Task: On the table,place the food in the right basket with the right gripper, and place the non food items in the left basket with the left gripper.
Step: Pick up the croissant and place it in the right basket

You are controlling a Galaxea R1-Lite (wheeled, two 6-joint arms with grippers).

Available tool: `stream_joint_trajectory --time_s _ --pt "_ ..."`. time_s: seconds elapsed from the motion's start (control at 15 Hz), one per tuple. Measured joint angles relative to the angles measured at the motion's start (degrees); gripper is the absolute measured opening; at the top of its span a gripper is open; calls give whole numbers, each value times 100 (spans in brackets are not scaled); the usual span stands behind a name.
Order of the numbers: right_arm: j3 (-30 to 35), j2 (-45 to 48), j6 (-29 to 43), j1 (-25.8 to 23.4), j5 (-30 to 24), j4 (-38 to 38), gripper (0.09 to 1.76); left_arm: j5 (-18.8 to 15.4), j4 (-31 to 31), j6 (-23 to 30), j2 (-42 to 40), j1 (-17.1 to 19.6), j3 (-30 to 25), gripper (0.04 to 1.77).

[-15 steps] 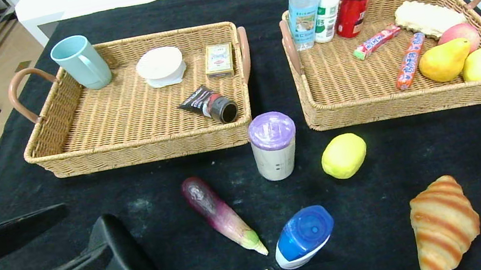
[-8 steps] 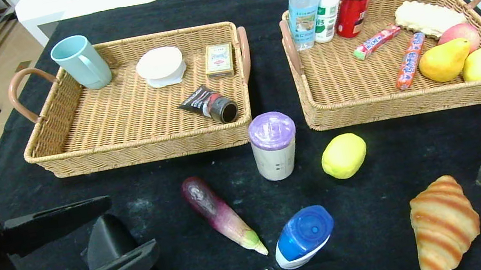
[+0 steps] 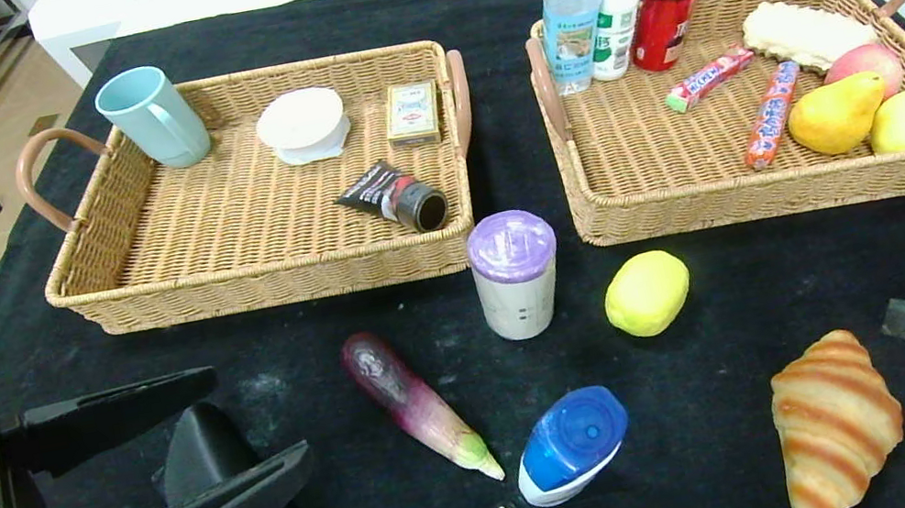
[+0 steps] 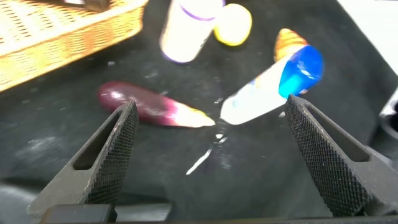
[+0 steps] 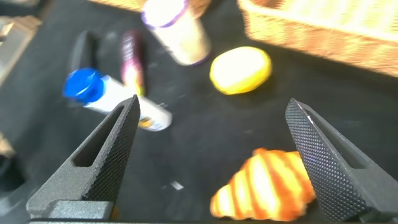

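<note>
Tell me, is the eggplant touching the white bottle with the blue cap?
Apart. The head view shows black cloth between the eggplant tip and the bottle; the left wrist view shows the same gap.

I see a golden-brown striped croissant (image 3: 836, 421), a yellow fruit (image 3: 647, 293), a purple eggplant (image 3: 416, 404) with a pale green tip, a blue-capped white bottle (image 3: 570, 445), and a black-draped desk (image 3: 752, 313).

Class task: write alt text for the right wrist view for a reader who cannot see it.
An open right end effector hovers above a croissant on a black table, with a lemon, cup and bottle beyond.
</note>
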State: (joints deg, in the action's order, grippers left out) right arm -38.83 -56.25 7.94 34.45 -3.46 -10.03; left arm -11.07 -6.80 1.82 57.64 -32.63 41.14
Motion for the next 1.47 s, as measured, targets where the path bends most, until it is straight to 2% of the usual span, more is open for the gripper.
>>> stream_joint_trajectory --time_s 0.13,0.2,0.33,0.53,0.67,0.87,1.0,1.13,1.27,1.47 --pt "-183 -100 2 -15 557 212 171 137 2 -11 7 6 -9 172" --pt "-367 -179 29 -22 889 596 171 145 2 -33 7 11 -13 172" --pt "-962 -358 308 -24 1453 1879 171 151 9 -77 -6 11 -16 172" --pt "-2049 -686 1537 -20 1749 3782 171 162 0 -94 -30 13 -22 172" --pt "-2498 -979 2219 -26 2008 4564 171 162 2 -98 -39 11 -27 172" --pt "-2688 -1313 2615 -26 2167 4930 171 162 0 -105 -41 11 -27 172" --pt "-2704 -1499 3128 -24 2146 4960 171 162 0 -108 -41 13 -29 172" --pt "-2679 -1698 3635 -26 1947 4964 171 162 0 -107 -45 11 -29 172" --pt "-2660 -1833 3786 -77 1660 4962 171 162 0 -135 -54 11 -38 172" --pt "-2567 -2093 4170 -151 1606 4945 171 165 2 -151 -56 11 -44 172"
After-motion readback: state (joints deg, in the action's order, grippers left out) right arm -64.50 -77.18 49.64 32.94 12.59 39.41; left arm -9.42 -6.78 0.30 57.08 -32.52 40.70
